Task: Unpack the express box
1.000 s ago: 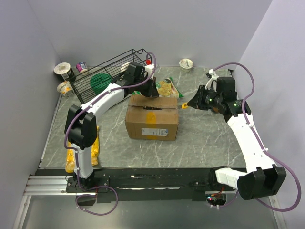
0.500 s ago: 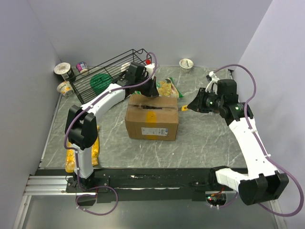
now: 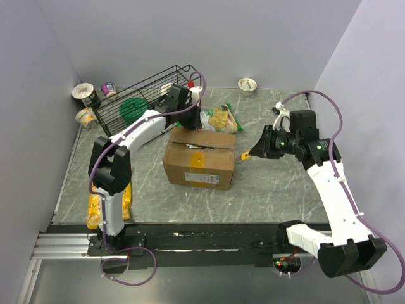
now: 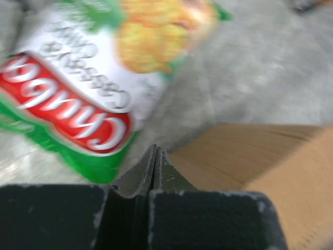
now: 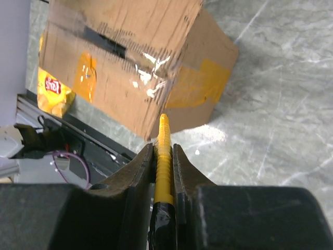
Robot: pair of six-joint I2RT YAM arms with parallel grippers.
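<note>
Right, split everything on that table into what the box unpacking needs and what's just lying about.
Job: express box; yellow tool held in the right fingers; left fingers, shut, by the box's far edge.
Lying about: green chip bag; yellow chip bag; wire basket; cups at the back.

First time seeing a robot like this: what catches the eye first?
A brown express box sits mid-table. The right gripper, to the box's right, clamps a yellow tool pointed at it. The left gripper, shut, is at the box's far edge beside a green chip bag.
</note>
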